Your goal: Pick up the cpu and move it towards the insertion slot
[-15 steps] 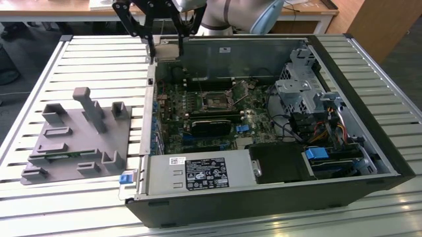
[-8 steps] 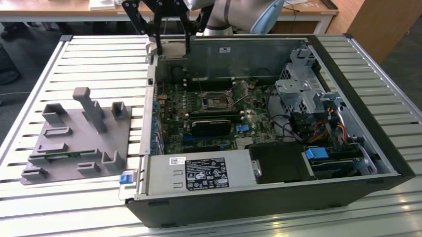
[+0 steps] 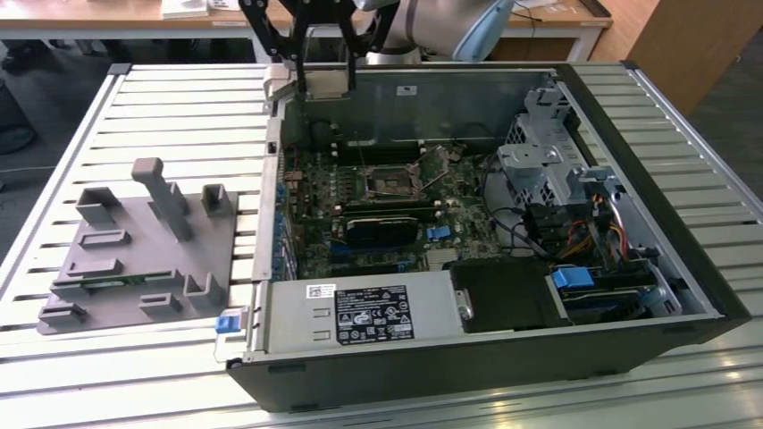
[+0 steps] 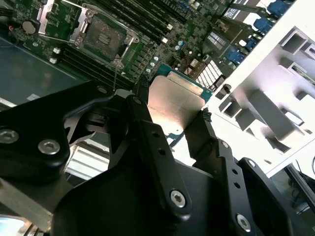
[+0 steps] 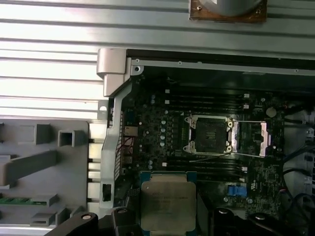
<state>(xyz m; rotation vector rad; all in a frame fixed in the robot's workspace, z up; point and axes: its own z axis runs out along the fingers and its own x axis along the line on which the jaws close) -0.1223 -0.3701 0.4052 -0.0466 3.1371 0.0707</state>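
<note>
The arm reaches down from above the rear edge of the open computer case (image 3: 667,295), its gripper (image 3: 313,85) hanging over the case's back corner on the exterior view's left. The jaws are closed on one cpu (image 5: 166,206), pinching its edges; in the second wrist view the cpu (image 4: 177,105) sits between the two black fingers (image 4: 147,142), held in the air above the motherboard. One insertion slot (image 5: 209,134) lies open, well apart from the chip. One grey tray (image 3: 131,259) rests on the slatted desk (image 3: 179,98).
</note>
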